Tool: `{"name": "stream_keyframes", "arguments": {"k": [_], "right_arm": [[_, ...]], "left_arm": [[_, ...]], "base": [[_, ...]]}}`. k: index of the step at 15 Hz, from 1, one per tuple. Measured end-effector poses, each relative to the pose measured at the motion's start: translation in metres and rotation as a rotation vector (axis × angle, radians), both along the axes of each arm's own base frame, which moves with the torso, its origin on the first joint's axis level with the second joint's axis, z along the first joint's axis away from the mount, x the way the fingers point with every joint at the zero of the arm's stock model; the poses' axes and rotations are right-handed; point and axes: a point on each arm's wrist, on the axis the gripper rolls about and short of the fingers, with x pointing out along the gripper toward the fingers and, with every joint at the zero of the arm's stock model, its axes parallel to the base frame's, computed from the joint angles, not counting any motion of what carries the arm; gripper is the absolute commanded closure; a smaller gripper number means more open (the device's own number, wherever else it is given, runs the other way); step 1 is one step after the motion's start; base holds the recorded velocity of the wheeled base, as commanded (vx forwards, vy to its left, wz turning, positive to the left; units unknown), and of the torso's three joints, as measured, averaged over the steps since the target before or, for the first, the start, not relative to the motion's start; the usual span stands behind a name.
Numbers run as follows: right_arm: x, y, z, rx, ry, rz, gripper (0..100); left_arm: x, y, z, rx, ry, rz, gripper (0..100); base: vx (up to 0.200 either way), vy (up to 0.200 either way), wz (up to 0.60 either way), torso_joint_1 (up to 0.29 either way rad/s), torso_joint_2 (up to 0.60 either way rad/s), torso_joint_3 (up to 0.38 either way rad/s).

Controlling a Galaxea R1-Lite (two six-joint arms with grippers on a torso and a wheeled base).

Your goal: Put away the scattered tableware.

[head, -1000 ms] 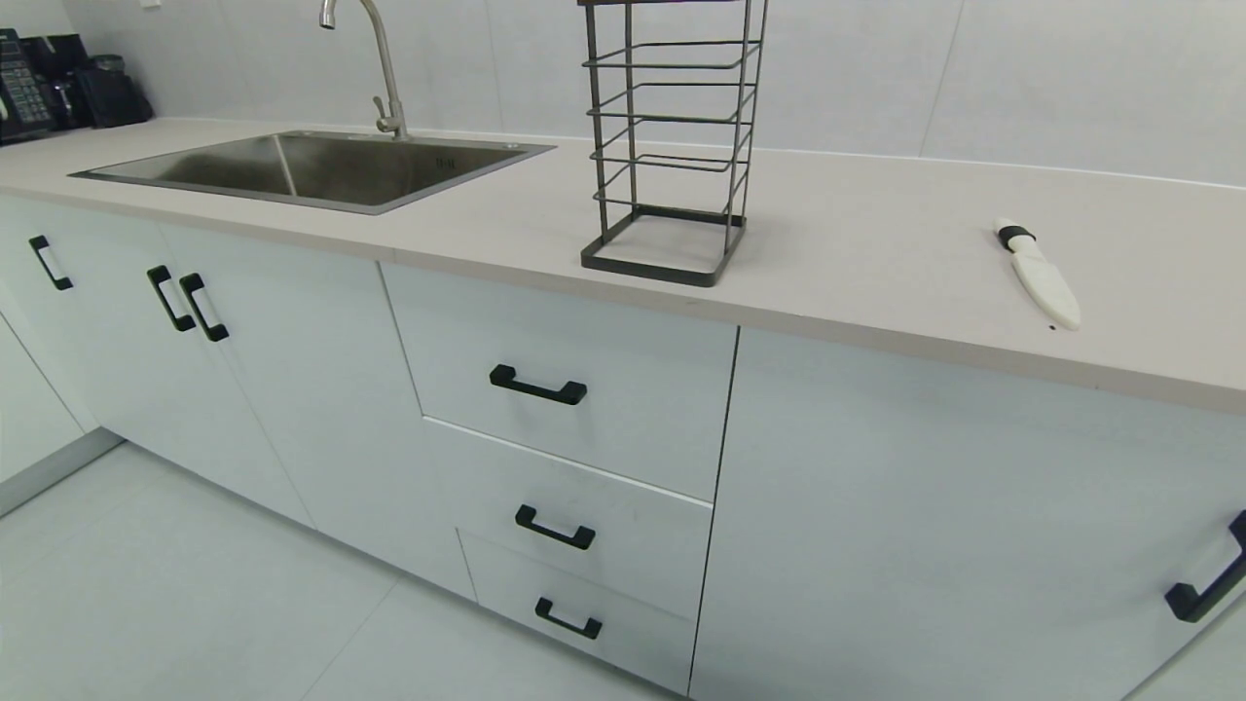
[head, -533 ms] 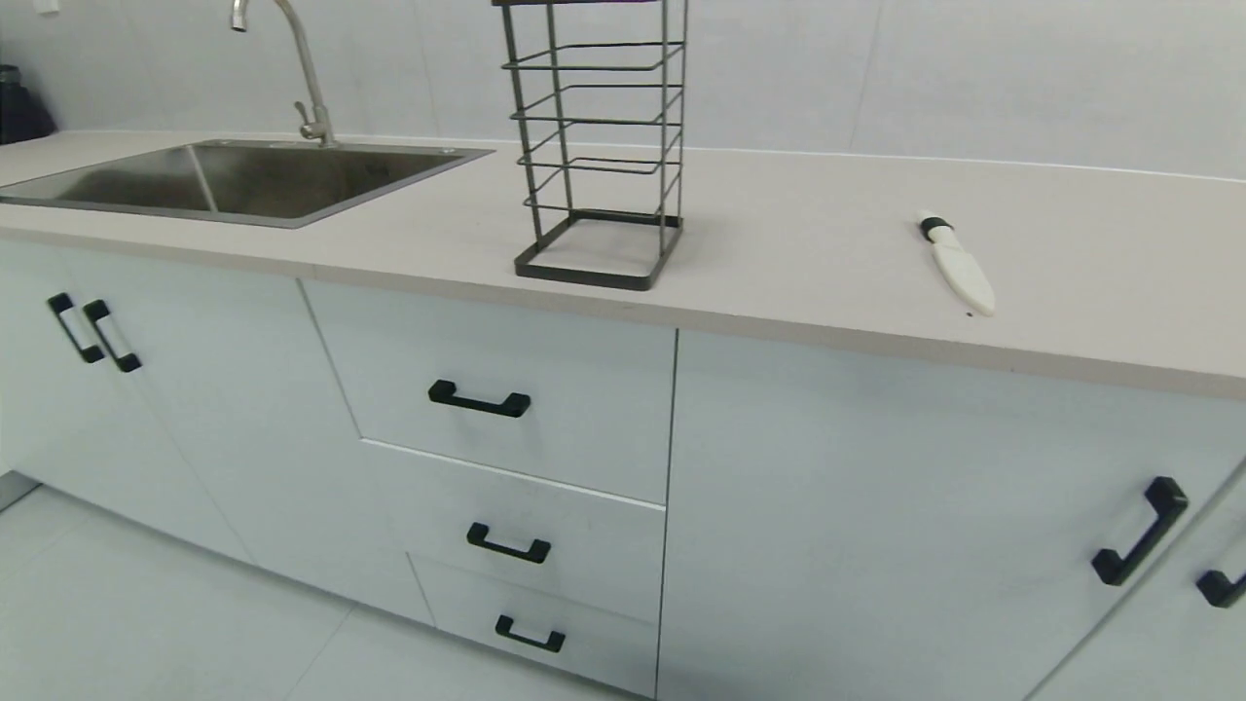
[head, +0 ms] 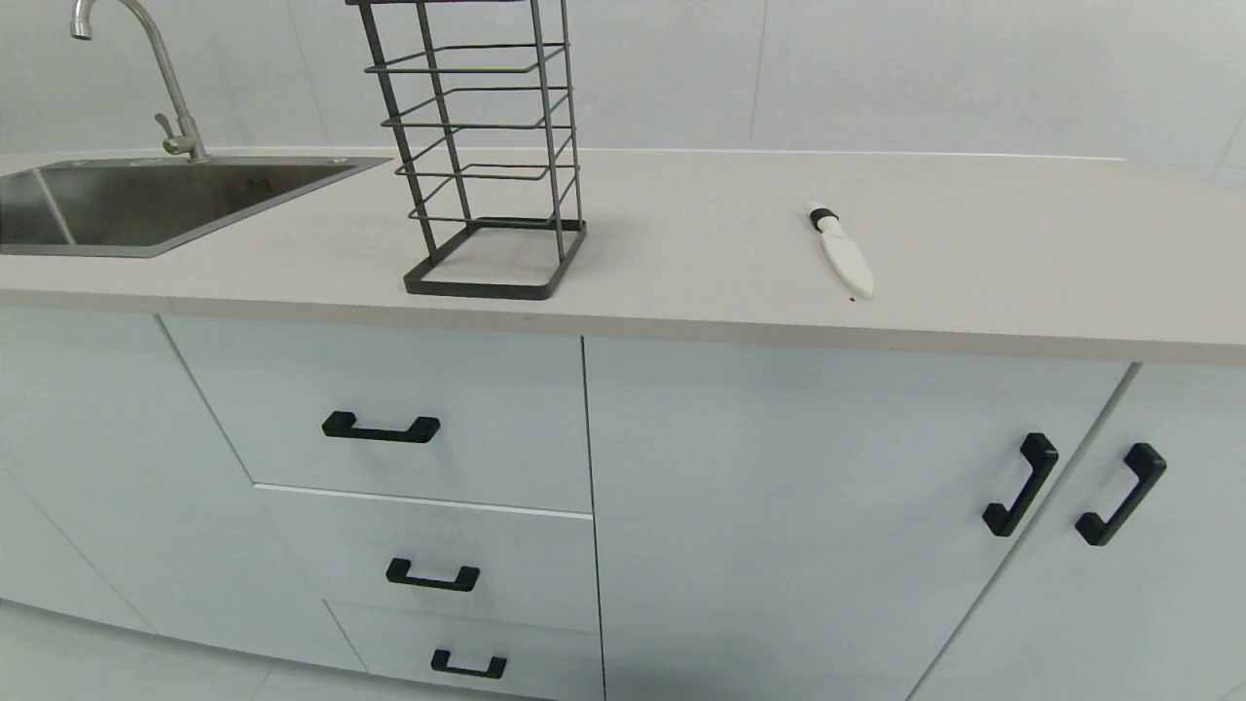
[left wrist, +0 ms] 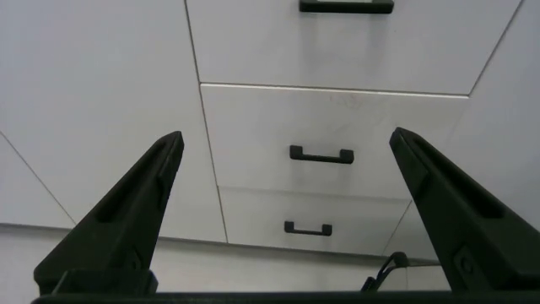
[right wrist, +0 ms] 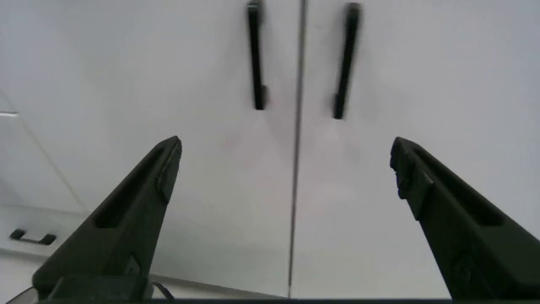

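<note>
Bright, even light casts only faint shadows.

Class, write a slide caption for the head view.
White utensil lies on the counter, right of a wire rack.

A pale beige counter (head: 973, 253) of matt, stone-like finish carries a dark grey wire rack (head: 477, 289) of thin, dull-coated metal and a white knife-shaped utensil (head: 843, 257) in smooth, faintly glossy plastic with a black band. The brushed stainless-steel sink (head: 146, 200) and polished metal tap (head: 180, 146) shine softly. Smooth white cabinet fronts (head: 779, 467) bear matt black bar handles (head: 381, 427). The left claw (left wrist: 287, 139) and right claw (right wrist: 287, 143) look matt black.
</note>
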Motion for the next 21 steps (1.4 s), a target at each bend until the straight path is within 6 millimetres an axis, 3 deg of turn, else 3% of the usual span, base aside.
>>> {"name": "stream_keyframes", "arguments": {"k": [3, 11, 16, 21], "right_arm": [[0.0, 0.0, 0.0, 0.0, 0.0, 0.001, 0], [0.0, 0.0, -0.0001, -0.001, 0.001, 0.0, 0], [0.0, 0.0, -0.0001, -0.001, 0.001, 0.0, 0], [0.0, 0.0, 0.0, -0.001, 0.0, 0.0, 0]], "left_arm": [[0.0, 0.0001, 0.0, -0.002, 0.0, 0.003, 0], [0.0, 0.0001, -0.0001, -0.003, 0.001, 0.003, 0], [0.0, 0.0001, 0.0, -0.004, 0.001, 0.004, 0], [0.0, 0.0001, 0.0001, -0.004, 0.0, 0.004, 0]], "base": [[0.2, 0.0, 0.0, -0.001, 0.0, 0.001], [0.0, 0.0, 0.0, 0.01, -0.02, -0.004], [0.0, 0.0, 0.0, 0.218, -0.13, -0.106], [0.0, 0.0, 0.0, 0.222, -0.62, -0.213]]}}
